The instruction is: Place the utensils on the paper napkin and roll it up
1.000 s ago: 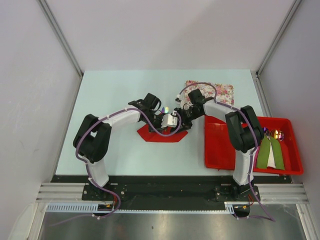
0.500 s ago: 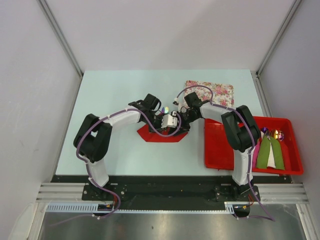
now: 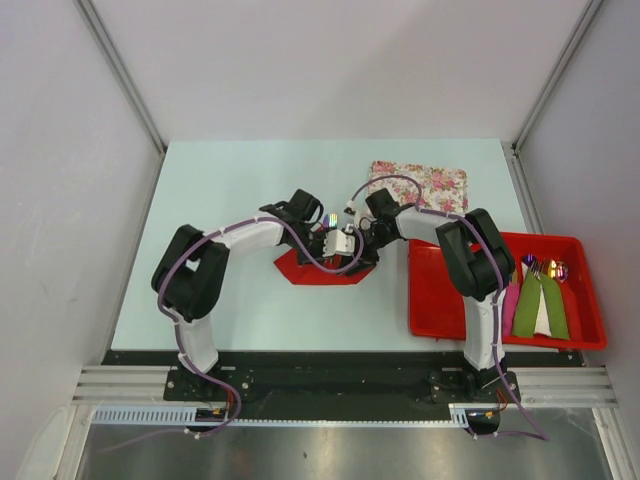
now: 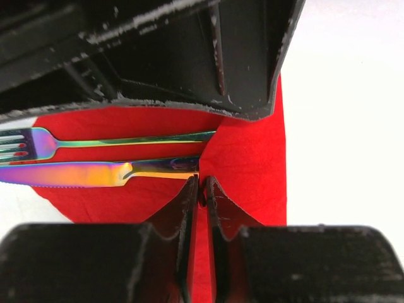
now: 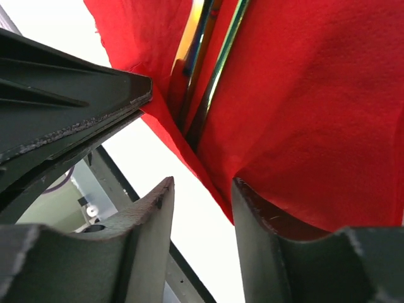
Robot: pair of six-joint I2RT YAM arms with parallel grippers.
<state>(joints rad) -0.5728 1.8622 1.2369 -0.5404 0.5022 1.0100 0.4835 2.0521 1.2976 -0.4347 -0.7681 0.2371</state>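
The napkin (image 4: 249, 158) is thin red paper, matt, with a fine crinkled grain. The fork (image 4: 38, 144) and knife (image 4: 76, 173) are polished metal, mirror-glossy with a rainbow sheen. The left gripper (image 4: 201, 188) and right gripper (image 5: 199, 189) are dull black plastic, their edges scuffed pale and rough. The table (image 3: 220, 190) is smooth, pale and matt. At 3 o'clock the tray (image 3: 428, 308) is shiny red plastic. At 1 o'clock the mat (image 3: 430, 180) looks like flowered cloth.

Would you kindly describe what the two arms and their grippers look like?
The left arm and right arm have white links and black joints, each trailing a purple cable. The left gripper and right gripper have black fingers with scuffed whitish edges.
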